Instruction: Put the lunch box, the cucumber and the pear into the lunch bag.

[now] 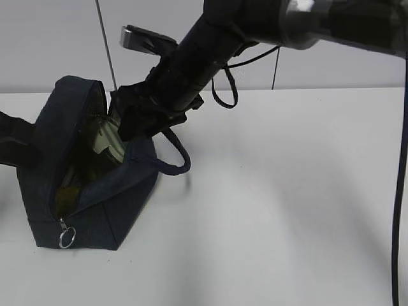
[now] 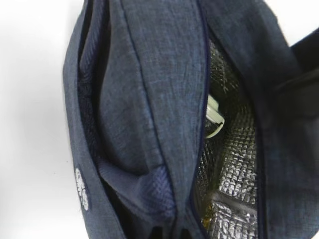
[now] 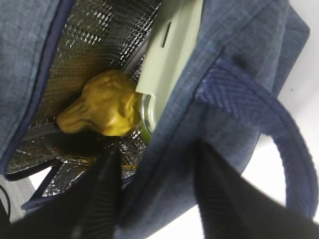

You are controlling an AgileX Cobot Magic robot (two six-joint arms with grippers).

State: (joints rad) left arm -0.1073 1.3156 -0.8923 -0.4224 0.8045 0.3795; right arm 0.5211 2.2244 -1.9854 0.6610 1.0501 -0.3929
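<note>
The navy lunch bag (image 1: 95, 210) stands open at the left of the table. Inside, against the silvery lining, lies the yellow pear (image 3: 102, 109). Beside the pear leans the lunch box, its sage-green lid (image 3: 172, 55) facing me. Only a thin green sliver (image 3: 146, 133) under the box hints at the cucumber. My right gripper (image 3: 157, 149) is open astride the bag's side wall, one finger (image 3: 99, 194) inside and the other outside. The left gripper (image 2: 172, 233) is shut on the bag's (image 2: 149, 74) opposite rim, and the lid (image 2: 214, 117) shows past it.
The bag's loop handle (image 1: 178, 159) hangs out toward the table's middle. The zipper's ring pull (image 1: 67, 237) dangles at the bag's front corner. The right arm (image 1: 210, 57) reaches across from the upper right. A black cable (image 1: 400, 191) runs down the right edge.
</note>
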